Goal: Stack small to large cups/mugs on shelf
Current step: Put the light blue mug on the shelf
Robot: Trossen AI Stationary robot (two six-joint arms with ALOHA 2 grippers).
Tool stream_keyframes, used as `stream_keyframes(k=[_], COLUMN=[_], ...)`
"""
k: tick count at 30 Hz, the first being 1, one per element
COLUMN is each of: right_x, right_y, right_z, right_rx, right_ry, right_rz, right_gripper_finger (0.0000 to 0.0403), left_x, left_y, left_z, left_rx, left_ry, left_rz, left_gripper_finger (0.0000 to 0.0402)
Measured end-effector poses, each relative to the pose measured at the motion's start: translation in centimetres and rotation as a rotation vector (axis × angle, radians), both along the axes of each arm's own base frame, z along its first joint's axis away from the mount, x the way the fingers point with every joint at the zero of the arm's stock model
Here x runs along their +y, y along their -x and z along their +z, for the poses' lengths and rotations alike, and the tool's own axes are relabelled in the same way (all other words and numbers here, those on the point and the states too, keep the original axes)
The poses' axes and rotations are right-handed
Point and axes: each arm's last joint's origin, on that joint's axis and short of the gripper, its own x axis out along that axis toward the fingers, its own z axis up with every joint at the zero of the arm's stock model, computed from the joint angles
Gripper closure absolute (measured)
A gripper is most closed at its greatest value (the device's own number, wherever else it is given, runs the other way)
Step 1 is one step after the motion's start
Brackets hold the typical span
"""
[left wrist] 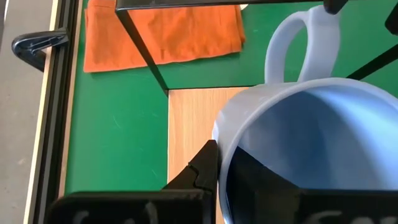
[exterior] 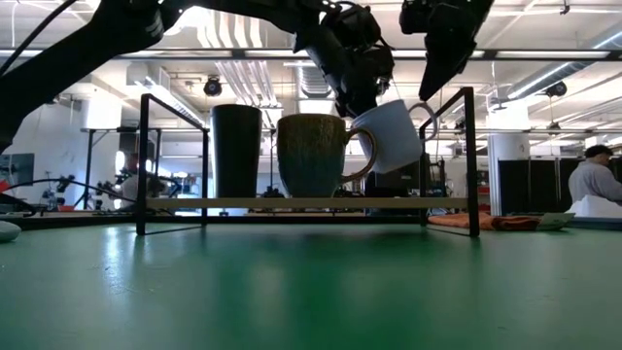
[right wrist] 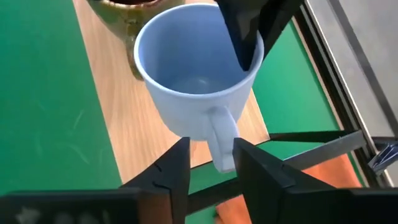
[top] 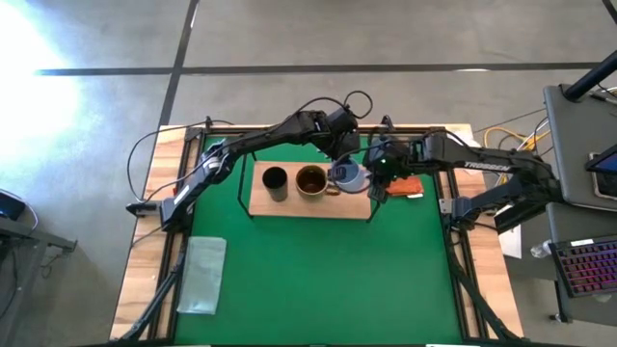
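Note:
On the light-wood shelf [top: 289, 205] stand the black handleless cup [top: 275, 182] and, right of it, the brown-gold mug [top: 310, 181], each on its base. My left gripper [top: 343, 162] is shut on the pale blue-grey mug [top: 351, 176], which it holds tilted over the shelf's right end, close to the brown mug [exterior: 316, 156]. My right gripper [right wrist: 211, 150] is open, with one finger on either side of the blue mug's handle [right wrist: 221, 140]. My left gripper holds the blue mug's rim [left wrist: 217, 138] on the side away from the handle, one finger [left wrist: 261, 183] inside the mug and one [left wrist: 200, 169] outside. It comes from above. The mug [exterior: 389, 136] hangs tilted, its base clear of the shelf board [exterior: 292, 203]. My right gripper: I cannot tell whether its fingers touch the handle.
The shelf's black wire frame [exterior: 471, 160] rises at its right end, just beside the mug's handle. An orange-brown folded cloth [top: 408, 186] lies right of the shelf. A pale translucent cloth [top: 202, 275] lies near left. A person [exterior: 595, 180] shows in the room behind.

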Motion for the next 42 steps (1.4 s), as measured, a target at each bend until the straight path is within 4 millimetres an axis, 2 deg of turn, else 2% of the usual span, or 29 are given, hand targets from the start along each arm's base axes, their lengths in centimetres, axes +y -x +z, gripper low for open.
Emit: stream_keyframes(k=[5, 8, 14, 17, 20, 26, 34, 42], right_x=[0.0, 0.0, 0.2, 0.3, 0.7, 1.1, 1.2, 1.0], right_y=[-0.1, 0.6, 4.4, 6.7, 7.8, 9.2, 9.5, 8.6], right_z=[0.7, 1.9, 4.1, 3.5, 1.9, -0.8, -1.2, -0.4], right_rx=[-0.021, -0.069, -0.079, -0.007, 0.005, -0.147, -0.249, -0.239], right_ry=[0.008, 0.011, 0.041, -0.037, -0.130, -0.229, -0.269, -0.221], right_rz=[-0.001, -0.042, -0.227, -0.316, -0.350, -0.435, -0.481, -0.435], right_gripper_finger=[0.0280, 0.0280, 0.0280, 0.0280, 0.0280, 0.0280, 0.0280, 0.0282], left_x=[0.1, 0.1, 0.4, 0.5, 0.5, 0.7, 2.2, 1.8], left_y=[0.0, 0.1, 0.2, 0.3, 0.3, 0.3, 0.9, 0.6], left_z=[0.2, 0.2, 0.2, 0.2, 0.2, 0.1, 0.1, -0.8], left_rx=[-0.012, -0.012, -0.010, -0.005, -0.009, -0.003, 0.014, 0.024], left_ry=[0.002, 0.003, 0.002, 0.005, 0.006, 0.000, -0.043, 0.016], left_rz=[-0.003, -0.002, 0.006, 0.006, -0.001, 0.007, 0.075, 0.032], left_gripper_finger=[0.0401, 0.0401, 0.0401, 0.0401, 0.0401, 0.0401, 0.0401, 0.0399])
